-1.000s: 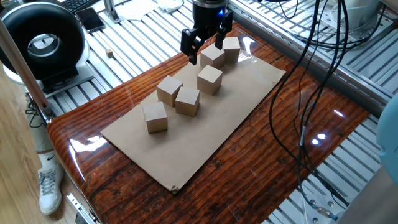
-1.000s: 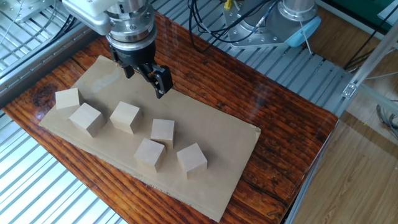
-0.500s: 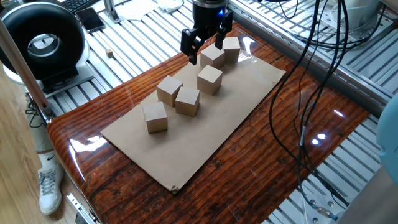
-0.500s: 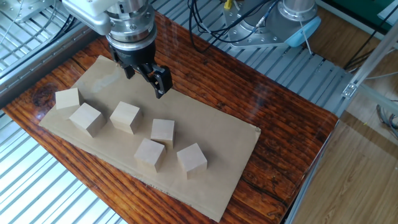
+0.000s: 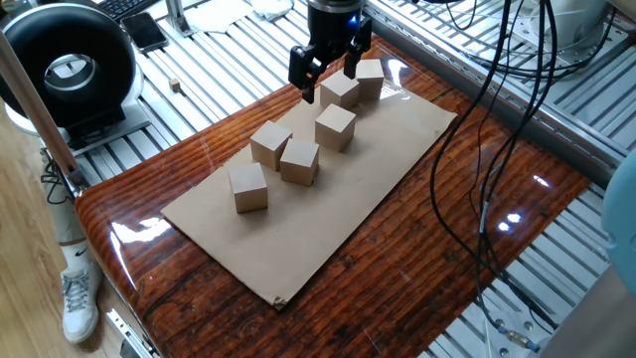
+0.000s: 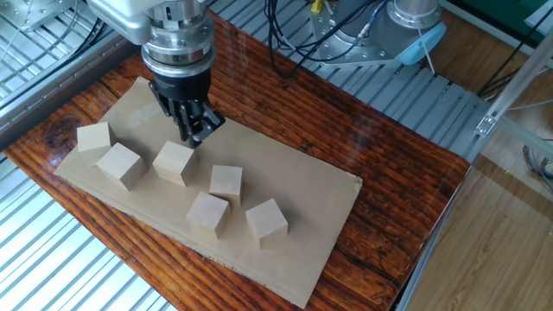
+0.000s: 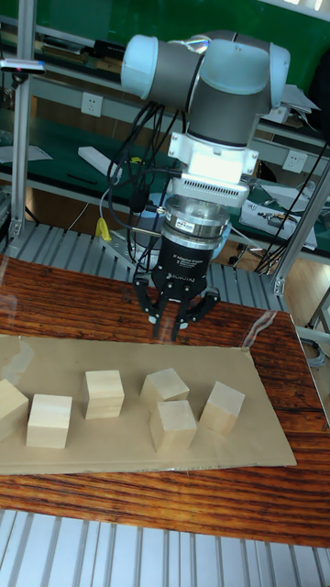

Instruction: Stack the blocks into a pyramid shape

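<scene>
Whereas half a second ago the other fixed view had the gripper (image 6: 195,131) hanging over the bare back edge of the cardboard sheet (image 6: 285,186) with its fingers splayed sideways, it has now drawn its fingers together and come down and inward over the sheet, its tips high above and behind the third block (image 6: 175,161) counted from the sheet's gripper end, not touching it; one fixed view shows no change in the gripper (image 5: 325,78) from half a second ago; the jaws stand spread apart there and hold nothing, while the other fixed view sees them nearly closed; the six blocks (image 6: 226,182) all lie singly on the sheet, none stacked, where they lay before; being cubes they have no long axis, but their loose row runs along the sheet's length, each one turned at its own angle to the sheet's edges; the sheet lies on the glossy wooden desk (image 6: 380,199); in the tall fixed view the gripper (image 7: 176,326) carries small print on its dark body, too small to read.
</scene>
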`<action>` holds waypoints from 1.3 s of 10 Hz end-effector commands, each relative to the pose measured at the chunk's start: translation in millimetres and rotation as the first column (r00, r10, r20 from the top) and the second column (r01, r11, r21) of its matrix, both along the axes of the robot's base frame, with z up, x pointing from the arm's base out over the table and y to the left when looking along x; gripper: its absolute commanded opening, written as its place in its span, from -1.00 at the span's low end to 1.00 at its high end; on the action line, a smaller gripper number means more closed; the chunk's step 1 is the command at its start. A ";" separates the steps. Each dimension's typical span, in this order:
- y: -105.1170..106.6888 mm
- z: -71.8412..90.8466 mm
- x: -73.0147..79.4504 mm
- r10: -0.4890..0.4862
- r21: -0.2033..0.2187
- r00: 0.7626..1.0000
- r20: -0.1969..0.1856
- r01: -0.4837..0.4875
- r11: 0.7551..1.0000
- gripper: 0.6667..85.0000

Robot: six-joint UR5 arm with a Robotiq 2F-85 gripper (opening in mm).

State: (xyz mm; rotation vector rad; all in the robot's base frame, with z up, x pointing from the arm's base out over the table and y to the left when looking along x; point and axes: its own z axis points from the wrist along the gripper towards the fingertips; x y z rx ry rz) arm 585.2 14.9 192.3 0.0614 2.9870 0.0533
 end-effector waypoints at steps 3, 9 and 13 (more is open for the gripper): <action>-3.4 4.0 14.0 0.083 -0.042 0.996 0.044 -0.081 0.996 -0.99; -6.4 7.1 17.4 0.068 -0.051 0.997 0.044 -0.066 0.997 -0.99; -0.6 11.2 14.7 0.049 -0.026 0.998 0.044 -0.048 0.999 -0.99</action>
